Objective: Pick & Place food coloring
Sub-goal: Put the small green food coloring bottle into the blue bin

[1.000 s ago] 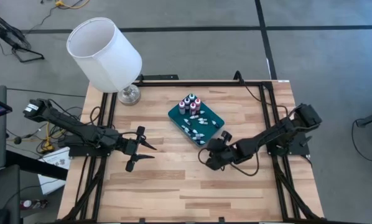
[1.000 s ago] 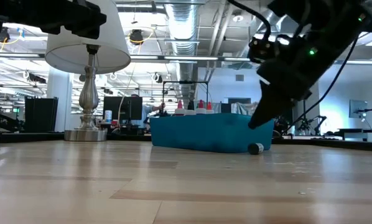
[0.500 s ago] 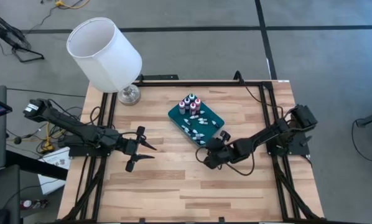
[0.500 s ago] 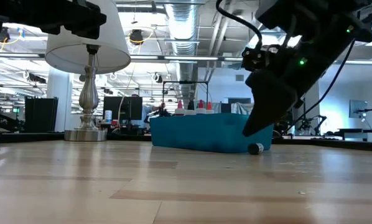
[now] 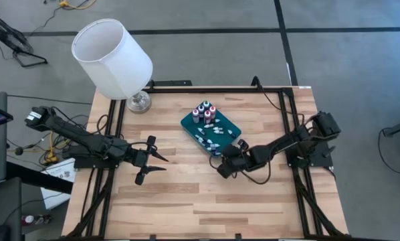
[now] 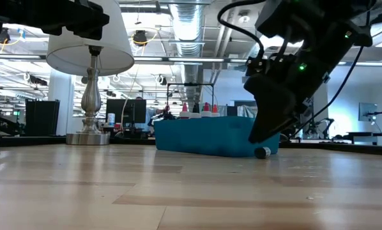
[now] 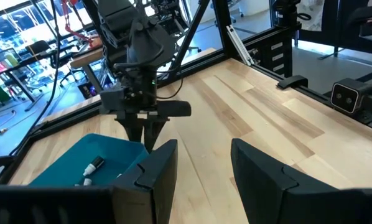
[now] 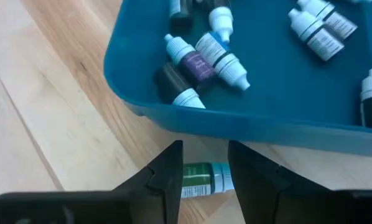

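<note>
A green food coloring bottle (image 8: 204,176) with a white cap lies on its side on the table, against the near wall of the teal tray (image 8: 285,93). My right gripper (image 8: 204,144) hangs open just above it, slanting down, one finger on either side; in the low view its tip (image 6: 258,135) stands clear of the bottle (image 6: 262,152). Several more bottles lie in the tray (image 8: 201,62); others stand upright at its far end (image 5: 203,112). My left gripper (image 5: 153,159) waits open over the table's left part.
A lamp with a white shade (image 5: 113,57) stands on its metal base (image 5: 138,102) at the far left corner. The tray (image 5: 186,122) sits slantwise at the table's middle. Bare wood lies along the near half of the table.
My right gripper has moved a little toward the table's left edge and the tray's near corner, sinking slightly and rolling about its own axis. The green bottle on the table has stayed where it was.
</note>
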`<state>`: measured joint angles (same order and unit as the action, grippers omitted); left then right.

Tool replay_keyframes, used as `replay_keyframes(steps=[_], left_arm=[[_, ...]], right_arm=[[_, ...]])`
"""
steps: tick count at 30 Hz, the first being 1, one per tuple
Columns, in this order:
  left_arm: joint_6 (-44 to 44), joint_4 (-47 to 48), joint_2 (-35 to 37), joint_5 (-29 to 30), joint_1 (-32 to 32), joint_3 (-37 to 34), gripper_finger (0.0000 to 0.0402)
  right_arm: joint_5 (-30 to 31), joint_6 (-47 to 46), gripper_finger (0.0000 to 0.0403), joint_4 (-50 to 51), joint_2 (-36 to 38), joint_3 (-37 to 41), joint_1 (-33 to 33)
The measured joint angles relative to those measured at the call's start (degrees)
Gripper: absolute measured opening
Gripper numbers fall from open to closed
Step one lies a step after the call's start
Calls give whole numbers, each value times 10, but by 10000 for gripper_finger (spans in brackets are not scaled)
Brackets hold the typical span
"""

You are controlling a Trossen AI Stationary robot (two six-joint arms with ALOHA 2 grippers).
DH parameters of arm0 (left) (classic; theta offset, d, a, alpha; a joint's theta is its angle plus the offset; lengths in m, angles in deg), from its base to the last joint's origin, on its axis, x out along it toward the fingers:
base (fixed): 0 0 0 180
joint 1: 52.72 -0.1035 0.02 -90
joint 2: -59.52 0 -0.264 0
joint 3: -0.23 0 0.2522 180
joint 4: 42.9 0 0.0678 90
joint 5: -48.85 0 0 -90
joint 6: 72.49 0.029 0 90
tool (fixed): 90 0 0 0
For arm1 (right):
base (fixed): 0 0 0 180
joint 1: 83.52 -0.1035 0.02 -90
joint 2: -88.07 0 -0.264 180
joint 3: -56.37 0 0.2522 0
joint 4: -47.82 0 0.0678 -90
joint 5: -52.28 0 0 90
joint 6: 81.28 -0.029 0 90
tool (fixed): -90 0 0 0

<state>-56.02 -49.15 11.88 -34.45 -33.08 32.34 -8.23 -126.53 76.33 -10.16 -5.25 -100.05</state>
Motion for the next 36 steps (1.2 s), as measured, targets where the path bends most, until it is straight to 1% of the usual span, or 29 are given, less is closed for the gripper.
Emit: replay_keyframes(steps=[6,15,21,28,32,36], left_arm=[[1,0,0,0,0,0,145],[3,0,0,0,0,0,145],[3,0,0,0,0,0,145],[3,0,0,0,0,0,145],[3,0,0,0,0,0,145],[3,0,0,0,0,0,145]], right_arm=[[-38,-4,118,0,0,0,12],[-61,-12,118,2,0,0,12],[-99,-17,118,10,0,0,12],[-105,-24,118,18,0,-7,-1],[-101,14,118,17,0,-25,-12],[-101,98,118,30,0,-44,-27]])
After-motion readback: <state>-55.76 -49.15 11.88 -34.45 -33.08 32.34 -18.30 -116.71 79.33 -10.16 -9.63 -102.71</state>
